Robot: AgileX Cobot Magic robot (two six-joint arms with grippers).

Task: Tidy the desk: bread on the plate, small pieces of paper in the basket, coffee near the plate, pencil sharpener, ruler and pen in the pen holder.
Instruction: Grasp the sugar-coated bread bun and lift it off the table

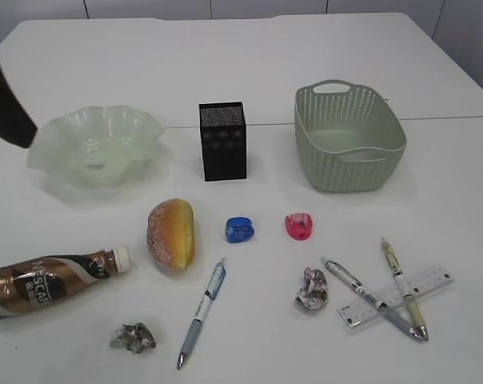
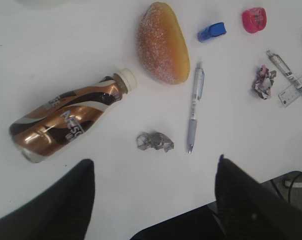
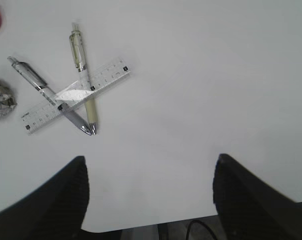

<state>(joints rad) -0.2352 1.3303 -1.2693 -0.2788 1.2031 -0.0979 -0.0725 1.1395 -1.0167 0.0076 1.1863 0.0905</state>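
Overhead, left pincer (image 2: 153, 200) hangs spread above the white worktop (image 1: 249, 72), holding nothing; coffee bottle (image 2: 66, 122) lies on its side beyond its left finger, one paper ball (image 2: 155, 141) just past the gap, bread (image 2: 162, 42) farther out. Right pincer (image 3: 150, 195) likewise spread and empty, over bare worktop; ruler (image 3: 73, 95) lies off beyond its left finger with two pens (image 3: 83, 75) crossed on it. Counts: three pens, third (image 1: 201, 314) lying alone near the bread; two paper balls, second (image 1: 312, 290) beside the ruler; two sharpeners, blue (image 1: 239, 230) and pink (image 1: 298, 226); one green plate (image 1: 97, 148), one mesh pen holder (image 1: 223, 141), one basket (image 1: 349, 136), all empty at the back.
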